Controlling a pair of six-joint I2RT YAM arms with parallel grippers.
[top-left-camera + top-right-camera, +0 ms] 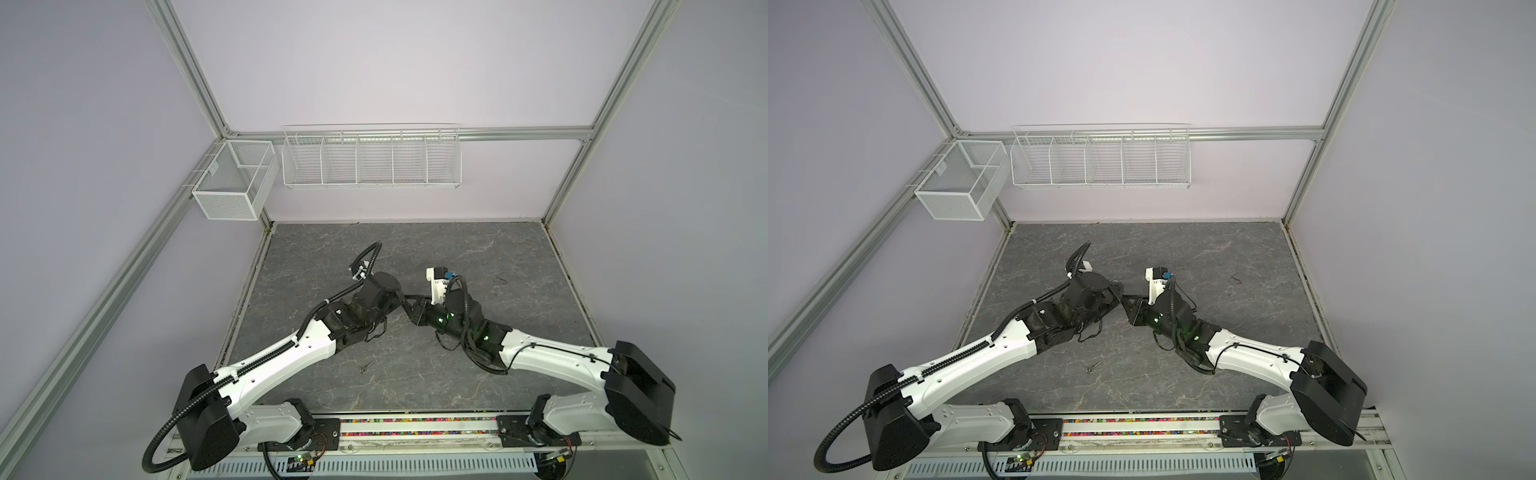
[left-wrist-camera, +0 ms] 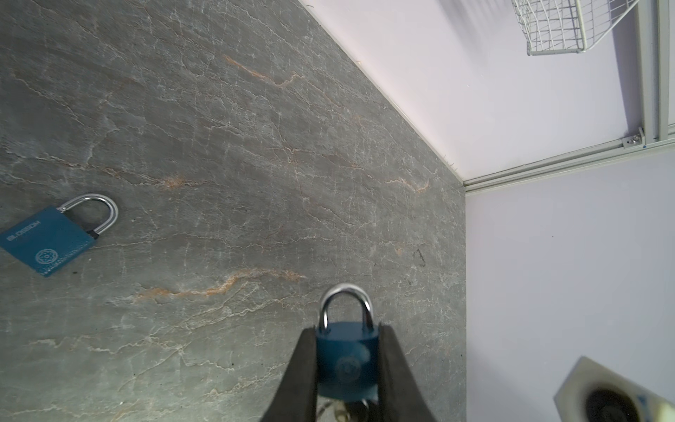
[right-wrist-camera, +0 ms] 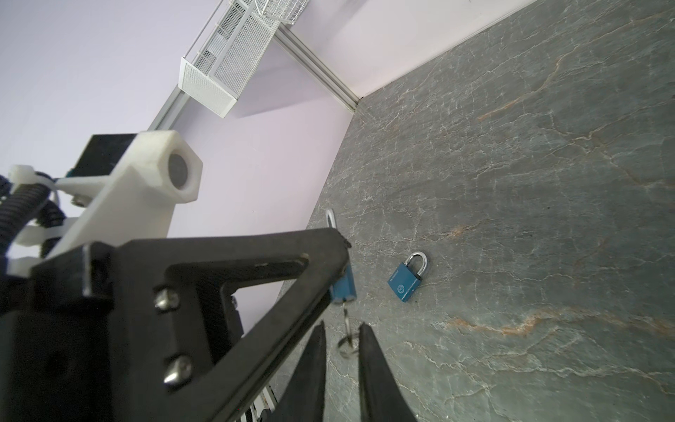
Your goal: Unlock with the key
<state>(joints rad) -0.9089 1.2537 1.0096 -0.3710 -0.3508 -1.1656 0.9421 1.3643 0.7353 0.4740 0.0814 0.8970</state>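
Padlock, blue, is clamped across its body by the left jaws and appears lifted off the counter, about mid-workspace. Shackle points away from the wrist. Both legs look seated in the body, so I judge it locked. Key sits in the keyway at the opposite end, with its ring dangling below.

Right jaws stand narrowly apart, 1 finger on each side of the ring. Nothing is pinched, as far as the right wrist view shows. The ring may touch 1 finger; cannot tell.

In both top views the 2 arms meet tip to tip over the counter, and the wrists hide lock and key there.

2nd padlock, also blue, lies flat on the counter, well apart from the held one. Small dark item lies on the counter nearer the robot base, too small to name.

Step in hand, my reading: the key is already inserted and the right jaws are taking hold of it.

Next move calls for:
- Closing on the key's head, not the loose ring, which would only swing.
- Twisting about the key's axis while the left jaws stop the body turning with it.

Risks: the grip lands on the ring alone, or the twist drags the padlock askew in the left jaws.
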